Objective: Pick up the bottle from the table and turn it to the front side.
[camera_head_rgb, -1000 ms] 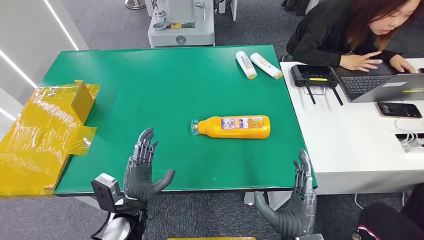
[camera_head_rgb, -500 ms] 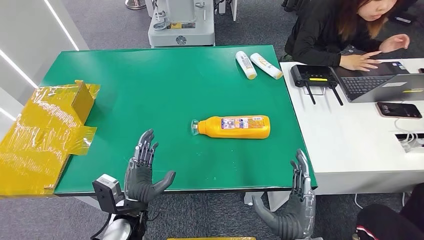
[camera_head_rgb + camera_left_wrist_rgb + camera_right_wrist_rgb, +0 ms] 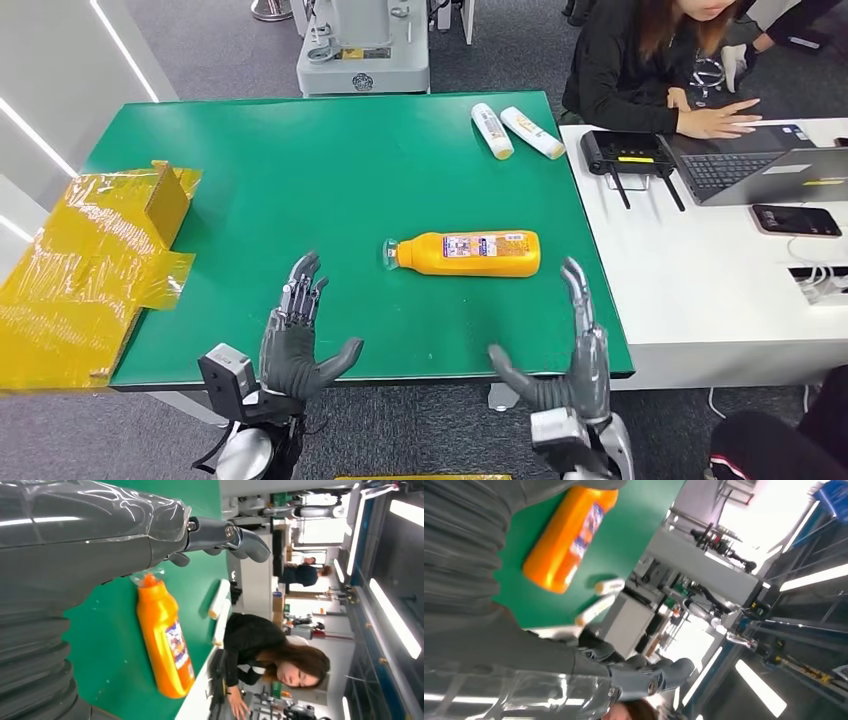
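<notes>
An orange bottle (image 3: 468, 253) lies on its side in the middle of the green table (image 3: 300, 170), clear cap to the left and a printed label facing up. The left wrist view shows the bottle (image 3: 165, 640) too, and so does the right wrist view (image 3: 566, 537). My left hand (image 3: 295, 335) hovers over the table's near edge, left of the bottle, fingers spread and empty. My right hand (image 3: 570, 355) is raised at the near right corner, below the bottle's base, fingers straight, thumb out, holding nothing.
Two white tubes (image 3: 515, 130) lie at the table's far right. A yellow wrapped carton (image 3: 90, 260) overhangs the left edge. A person works at a laptop (image 3: 760, 170) on the white desk (image 3: 700, 300) to the right, with a black router (image 3: 625, 152) and a phone (image 3: 797, 220).
Both hands have moved a little toward the bottle, the right one most. The person at the desk has shifted. The bottle has not moved.
</notes>
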